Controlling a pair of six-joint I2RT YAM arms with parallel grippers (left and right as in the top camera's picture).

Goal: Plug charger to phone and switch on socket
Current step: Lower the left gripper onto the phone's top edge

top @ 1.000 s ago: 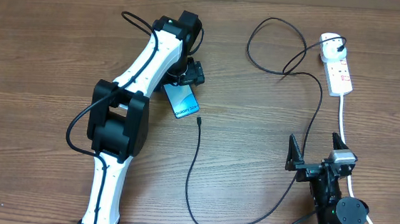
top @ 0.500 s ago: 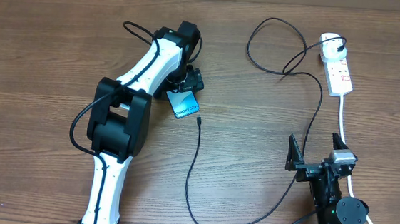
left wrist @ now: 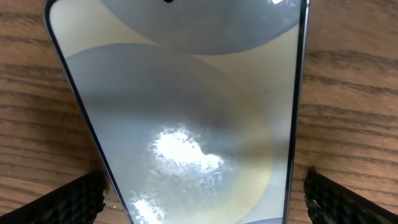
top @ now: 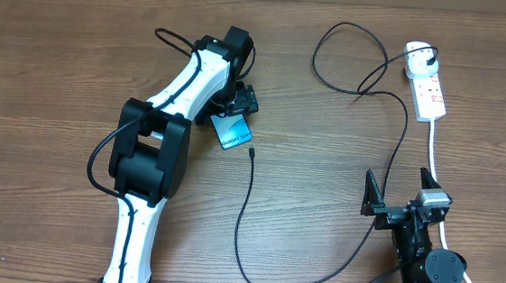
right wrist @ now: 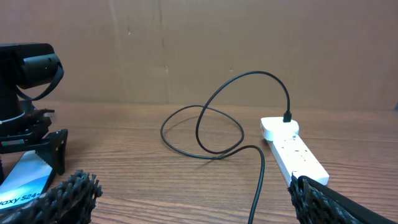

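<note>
Left of table centre: phone point(top: 234, 133), flat, screen up, long axis diagonal, its lower-right end pointing at the charger point(top: 251, 152) plug tip just beside it. Left gripper point(top: 237, 106) jaws wide, straddling the phone's other end (contact unclear). Right gripper point(top: 400, 195) wide, empty, beside the socket point(top: 427, 87) cord.

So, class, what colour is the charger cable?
The cable is black; overhead view shows it best.

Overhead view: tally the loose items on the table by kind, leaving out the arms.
phone: 1
charger: 1
socket: 1
Total: 3
</note>
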